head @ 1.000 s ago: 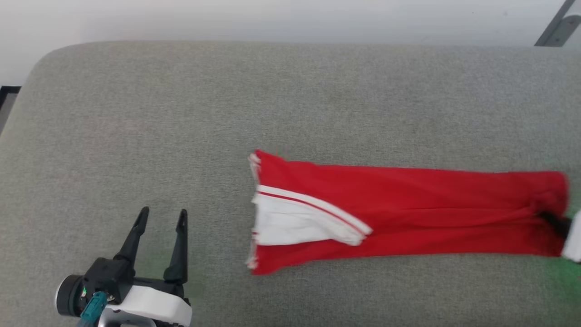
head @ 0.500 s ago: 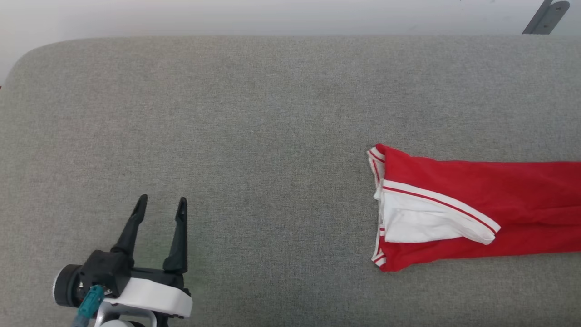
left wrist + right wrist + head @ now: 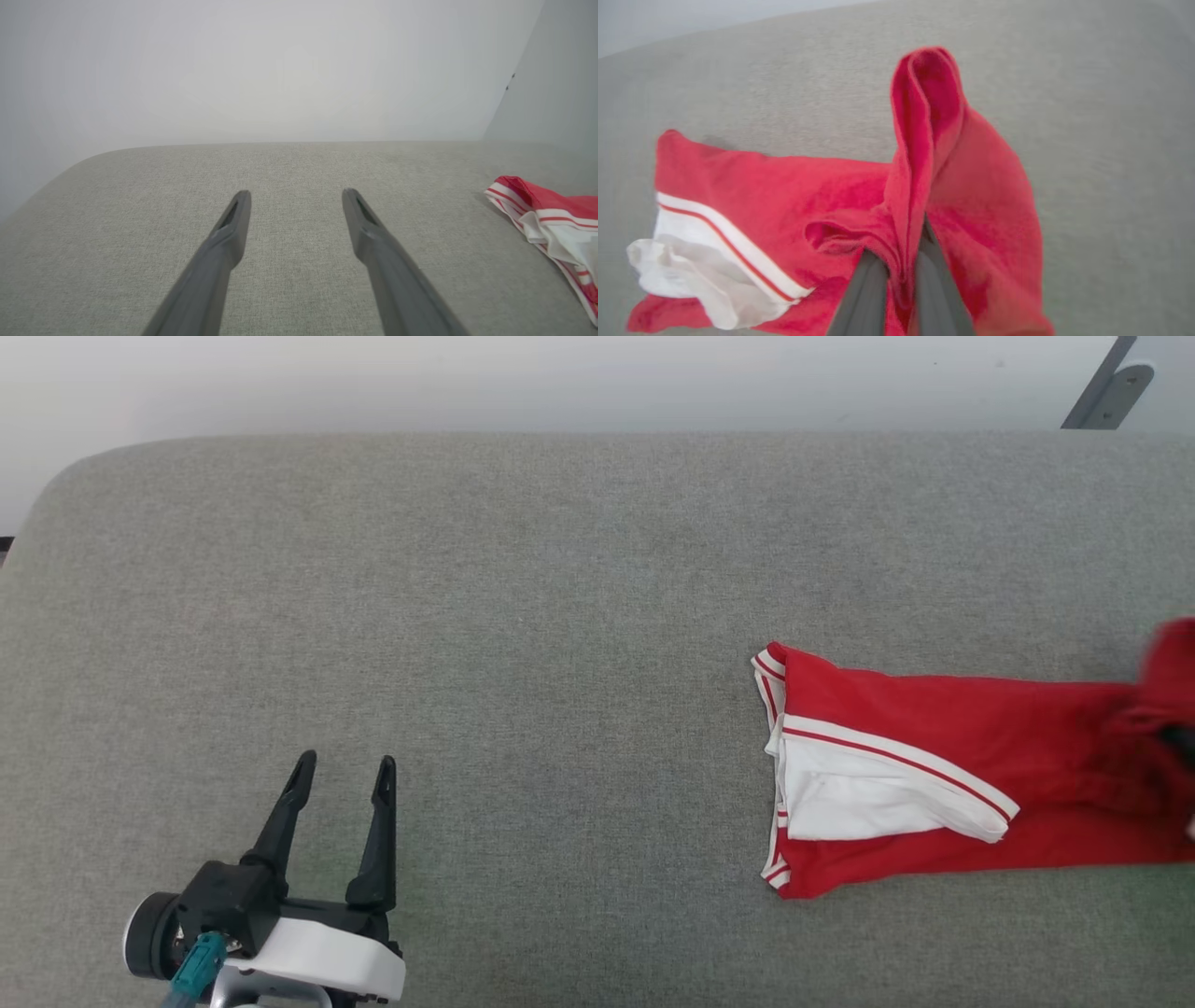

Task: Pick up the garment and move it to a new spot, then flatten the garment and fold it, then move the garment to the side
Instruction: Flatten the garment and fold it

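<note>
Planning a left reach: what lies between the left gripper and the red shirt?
Bare grey woven cushion, seen in the head view, from left gripper to soft red shirt.

The left gripper [image 3: 346,762] holds its two fingers wide apart, and the right gripper [image 3: 900,268] pinches the shirt [image 3: 980,186] tight.
</note>
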